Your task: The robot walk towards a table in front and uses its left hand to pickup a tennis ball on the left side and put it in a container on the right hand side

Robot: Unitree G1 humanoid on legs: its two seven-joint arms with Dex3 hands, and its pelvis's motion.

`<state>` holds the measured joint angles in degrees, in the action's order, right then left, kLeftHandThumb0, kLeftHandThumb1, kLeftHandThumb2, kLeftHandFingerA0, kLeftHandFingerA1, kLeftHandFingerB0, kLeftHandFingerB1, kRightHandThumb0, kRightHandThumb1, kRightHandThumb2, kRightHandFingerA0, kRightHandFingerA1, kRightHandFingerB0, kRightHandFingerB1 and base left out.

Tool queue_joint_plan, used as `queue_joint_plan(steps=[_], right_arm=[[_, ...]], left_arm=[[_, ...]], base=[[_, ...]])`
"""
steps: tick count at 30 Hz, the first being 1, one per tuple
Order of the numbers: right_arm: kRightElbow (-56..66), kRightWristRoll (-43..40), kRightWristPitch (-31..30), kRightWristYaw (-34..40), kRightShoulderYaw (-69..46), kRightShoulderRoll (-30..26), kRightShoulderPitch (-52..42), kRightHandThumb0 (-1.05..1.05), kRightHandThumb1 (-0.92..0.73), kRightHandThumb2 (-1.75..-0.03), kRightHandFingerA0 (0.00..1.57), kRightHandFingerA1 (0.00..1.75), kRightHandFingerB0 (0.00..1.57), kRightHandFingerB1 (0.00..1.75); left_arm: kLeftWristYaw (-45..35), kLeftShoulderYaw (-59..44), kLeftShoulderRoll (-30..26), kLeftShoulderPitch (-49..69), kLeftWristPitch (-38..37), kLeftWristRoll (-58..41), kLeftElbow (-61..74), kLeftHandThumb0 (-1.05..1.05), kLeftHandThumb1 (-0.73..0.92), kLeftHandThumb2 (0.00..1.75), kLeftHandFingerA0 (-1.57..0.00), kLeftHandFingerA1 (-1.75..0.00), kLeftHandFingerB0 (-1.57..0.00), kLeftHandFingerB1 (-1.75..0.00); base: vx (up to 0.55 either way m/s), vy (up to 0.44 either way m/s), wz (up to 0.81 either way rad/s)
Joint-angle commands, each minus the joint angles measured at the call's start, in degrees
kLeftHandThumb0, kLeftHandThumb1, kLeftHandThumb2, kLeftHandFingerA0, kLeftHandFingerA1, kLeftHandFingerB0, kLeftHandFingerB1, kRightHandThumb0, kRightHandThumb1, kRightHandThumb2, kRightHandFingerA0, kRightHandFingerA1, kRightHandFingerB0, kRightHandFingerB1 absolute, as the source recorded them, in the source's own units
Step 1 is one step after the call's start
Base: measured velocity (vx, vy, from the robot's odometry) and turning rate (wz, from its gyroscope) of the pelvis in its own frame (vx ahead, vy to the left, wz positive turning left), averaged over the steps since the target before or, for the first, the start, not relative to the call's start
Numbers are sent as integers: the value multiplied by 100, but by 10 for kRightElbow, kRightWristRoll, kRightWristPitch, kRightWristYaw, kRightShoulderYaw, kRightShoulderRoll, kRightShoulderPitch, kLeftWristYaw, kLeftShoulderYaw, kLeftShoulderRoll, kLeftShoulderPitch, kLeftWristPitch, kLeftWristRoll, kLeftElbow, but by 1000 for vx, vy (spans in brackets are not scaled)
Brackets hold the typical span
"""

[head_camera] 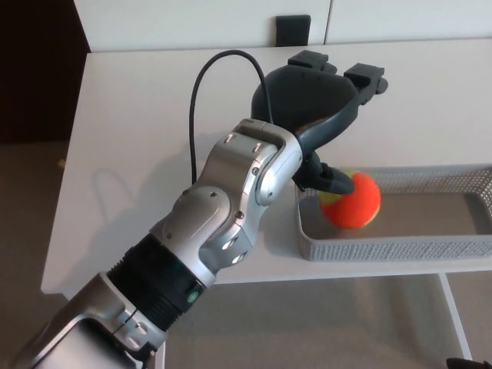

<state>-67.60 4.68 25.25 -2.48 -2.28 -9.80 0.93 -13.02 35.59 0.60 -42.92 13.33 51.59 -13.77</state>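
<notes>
Ball: judged light, springy and felt-covered, so not slippery and not fragile. Take hold across the widest part, thumb opposite both fingers; expect rolling if nudged. Located inside basket at its left end, resting on the basket floor, on the right side of table.

Left hand: opened wide above the basket's left end, holding nothing. Fingers spread apart and raised clear of ball. Thumb lowered at ball's upper left; touching or just apart, not determinable. Right hand barely visible at the bottom right corner.
</notes>
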Motion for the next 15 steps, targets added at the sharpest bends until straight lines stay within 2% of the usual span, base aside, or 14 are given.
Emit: queue_joint_plan(steps=[1, 2, 3, 4, 5, 6, 7, 8, 9, 10, 13, 14, 15], right_arm=[[1, 0, -6, 4, -2, -6, 1, -70, -59, -53, 22, 140, 0, 76], [0, 2, -6, 6, -1, -4, 3, -78, -50, -76, 37, 112, 0, 68], [1, 4, -6, 8, 1, -4, 3, -76, -55, -52, 25, 138, 0, 81], [1, 6, -5, 10, 3, -3, 3, -76, -55, -52, 25, 138, 0, 81], [2, 8, -5, 11, 4, -3, 1, -80, -48, -78, 34, 109, 0, 67], [3, 8, -5, 11, 5, -3, 0, -80, -48, -78, 34, 109, 0, 67], [3, 7, -5, 11, 5, -3, 0, -74, -59, -53, 20, 138, 0, 80], [3, 9, -6, 14, 7, -4, 0, -78, -48, -79, 36, 108, 0, 64], [4, 12, -8, 18, 8, -4, 1, -78, -48, -79, 36, 108, 0, 64], [4, 12, -9, 18, 9, -4, 2, -77, -49, -79, 35, 107, 0, 63], [6, 15, -10, 20, 12, -7, 0, -77, -48, -80, 35, 104, 0, 62], [8, 13, -11, 19, 11, -7, -2, -70, -59, -53, 21, 137, 0, 78], [9, 10, -11, 18, 9, -6, -5, -70, -59, -53, 21, 137, 0, 78]], left_arm=[[-19, 6, -10, -9, 14, 12, 0, -105, 50, 83, -1, -43, -11, -52], [-20, 5, -13, -9, 14, 12, 2, -105, 53, 85, 0, -42, -9, -51], [-22, 5, -14, -7, 14, 11, 6, -105, 52, 85, -1, -43, -8, -51], [-24, 4, -16, -5, 14, 10, 10, -105, 52, 85, -1, -43, -8, -51], [-26, -1, -22, 3, 12, 6, 25, -105, 50, 84, -3, -44, -11, -52], [-27, -3, -24, 7, 12, 5, 31, -105, 50, 84, -3, -44, -11, -52], [-31, -13, -30, 17, 10, -6, 50, -105, 57, 60, -4, -49, -13, -53], [-30, -28, -39, 33, 4, -19, 81, -45, -6, 74, 0, -54, -15, -59], [-27, -42, -48, 47, -2, -28, 109, -45, -6, 74, 0, -54, -15, -59], [-22, -61, -62, 68, -12, -37, 153, -40, -4, 76, -10, -57, -23, -61], [10, -128, -111, 157, -56, -62, 302, -39, -2, 77, -13, -57, -26, -62], [4, -151, -123, 184, -60, -74, 341, -39, -3, 76, -14, -57, -27, -63], [-7, -171, -132, 207, -61, -87, 375, -39, -3, 76, -14, -57, -27, -63]], base=[[0, 0, 0], [0, 0, 0], [0, 0, 0], [0, 0, 0], [0, 0, 0], [0, 0, 0], [0, 0, 0], [0, 0, 0], [0, 0, 0], [0, 0, 0], [0, 0, 0], [0, 0, 0], [0, 0, 0]])
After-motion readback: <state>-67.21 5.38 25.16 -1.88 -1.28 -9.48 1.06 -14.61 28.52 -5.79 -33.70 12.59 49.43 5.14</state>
